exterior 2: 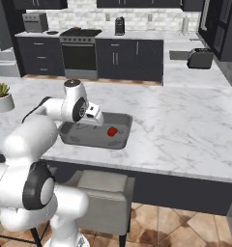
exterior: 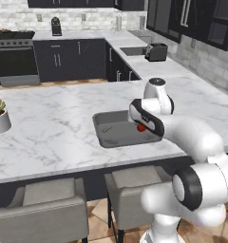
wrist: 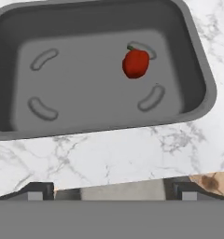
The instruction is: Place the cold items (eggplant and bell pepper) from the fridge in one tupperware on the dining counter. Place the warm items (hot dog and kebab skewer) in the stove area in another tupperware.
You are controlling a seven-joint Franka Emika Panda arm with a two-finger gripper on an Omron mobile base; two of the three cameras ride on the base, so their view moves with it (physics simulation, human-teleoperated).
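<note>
A matt, smooth grey plastic-looking rectangular tupperware [wrist: 198,70] is seen on a polished white veined marble counter [wrist: 109,149]; a glossy small red bell pepper [wrist: 135,63] lies inside.

Red bell pepper [wrist: 135,63] lies in grey tupperware [wrist: 200,70], nr one corner, on marble counter [wrist: 109,149].
</note>
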